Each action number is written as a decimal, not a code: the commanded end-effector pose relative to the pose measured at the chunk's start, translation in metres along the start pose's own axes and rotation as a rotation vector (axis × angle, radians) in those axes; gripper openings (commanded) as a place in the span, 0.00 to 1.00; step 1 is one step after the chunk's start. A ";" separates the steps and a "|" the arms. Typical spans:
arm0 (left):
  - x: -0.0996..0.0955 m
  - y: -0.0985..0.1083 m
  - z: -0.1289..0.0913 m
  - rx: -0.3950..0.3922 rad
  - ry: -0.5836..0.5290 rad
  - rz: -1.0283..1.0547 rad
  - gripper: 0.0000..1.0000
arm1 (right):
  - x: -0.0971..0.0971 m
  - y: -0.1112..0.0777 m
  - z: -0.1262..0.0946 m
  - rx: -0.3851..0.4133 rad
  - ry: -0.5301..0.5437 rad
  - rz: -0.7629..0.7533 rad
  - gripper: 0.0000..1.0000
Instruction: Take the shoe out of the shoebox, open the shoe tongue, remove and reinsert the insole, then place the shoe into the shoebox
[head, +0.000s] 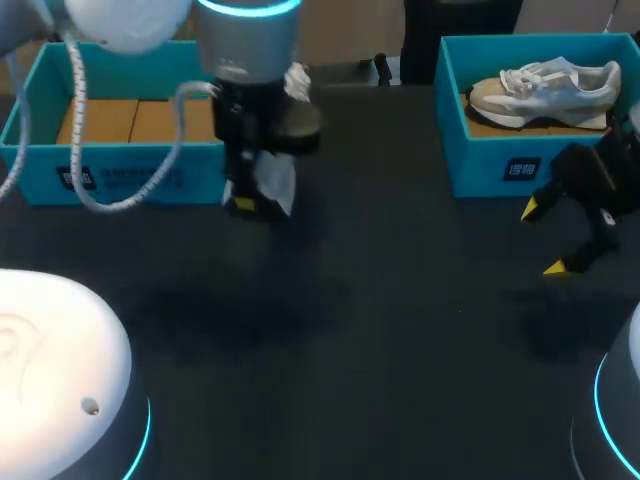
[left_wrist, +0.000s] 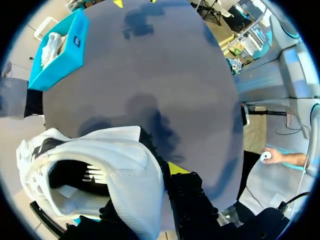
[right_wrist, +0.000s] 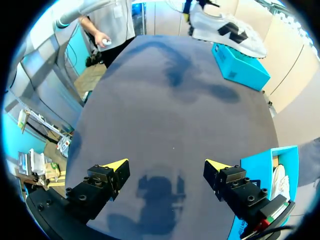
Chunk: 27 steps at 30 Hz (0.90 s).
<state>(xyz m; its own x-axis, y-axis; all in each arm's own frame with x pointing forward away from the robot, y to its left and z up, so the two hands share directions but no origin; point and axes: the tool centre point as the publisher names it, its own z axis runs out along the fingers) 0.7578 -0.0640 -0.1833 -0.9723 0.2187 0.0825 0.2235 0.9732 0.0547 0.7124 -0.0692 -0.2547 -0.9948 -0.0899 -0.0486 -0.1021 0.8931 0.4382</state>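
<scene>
The left gripper (head: 243, 205) is gripping the shoe (head: 275, 180) above the counter (head: 380, 300), just before the left shoebox (head: 120, 175), while the right gripper (head: 545, 238) is hanging open; taking-out seems done, so lowering it for tongue-opening probably comes next.

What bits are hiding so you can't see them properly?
Head view: my left arm covers most of the held shoe; only a white scrap shows.
Left wrist view: the held shoe hides one of the left jaws, and its inside is too dark to tell if the insole is there.
Right wrist view: the right shoebox is cut off by the edge; the second shoe is a sliver.
</scene>
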 end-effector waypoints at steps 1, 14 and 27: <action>-0.022 0.036 0.001 0.093 0.014 -0.023 0.00 | 0.000 0.000 0.000 0.002 0.000 0.001 1.00; -0.053 0.060 0.007 0.042 0.052 -0.071 0.00 | 0.000 0.000 0.000 0.002 0.000 0.001 1.00; -0.053 0.060 0.007 0.042 0.052 -0.071 0.00 | 0.000 0.000 0.000 0.002 0.000 0.001 1.00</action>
<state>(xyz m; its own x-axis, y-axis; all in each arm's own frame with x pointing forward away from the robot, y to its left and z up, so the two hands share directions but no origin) 0.8222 -0.0168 -0.1928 -0.9802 0.1454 0.1343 0.1494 0.9886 0.0207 0.7124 -0.0692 -0.2547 -0.9948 -0.0899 -0.0486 -0.1021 0.8931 0.4382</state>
